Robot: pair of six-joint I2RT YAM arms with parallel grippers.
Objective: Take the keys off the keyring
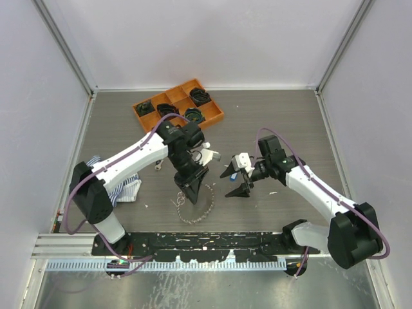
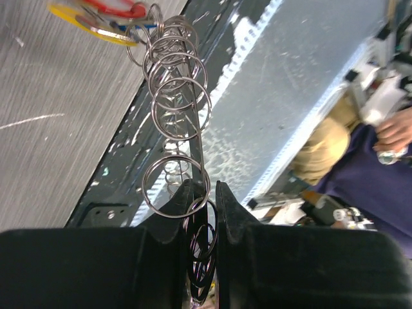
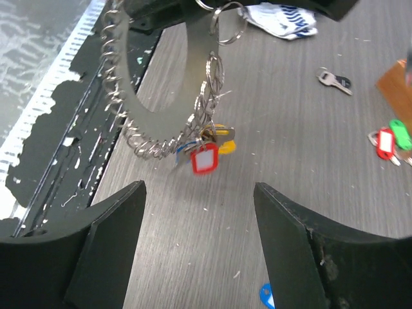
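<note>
My left gripper (image 1: pixel 192 192) (image 2: pixel 211 187) is shut on the keyring (image 2: pixel 179 96), a loop of many small silver rings. The keyring hangs from the jaws and its lower part is in the air above the table (image 1: pixel 193 214). In the right wrist view the keyring (image 3: pixel 138 138) carries keys with a red tag (image 3: pixel 205 159), a yellow tag (image 3: pixel 225 147) and a blue one at its bottom. My right gripper (image 1: pixel 230 183) (image 3: pixel 199 190) is open and empty, just right of the hanging ring. Loose keys with red and green tags (image 3: pixel 389 138) lie apart on the table.
An orange tray (image 1: pixel 145 117) with black coiled bundles stands at the back. A striped cloth (image 1: pixel 125 185) lies left. A loose dark-headed key (image 3: pixel 335 80) and a blue tag (image 3: pixel 266 295) lie on the table. A black perforated rail (image 1: pixel 193 248) runs along the near edge.
</note>
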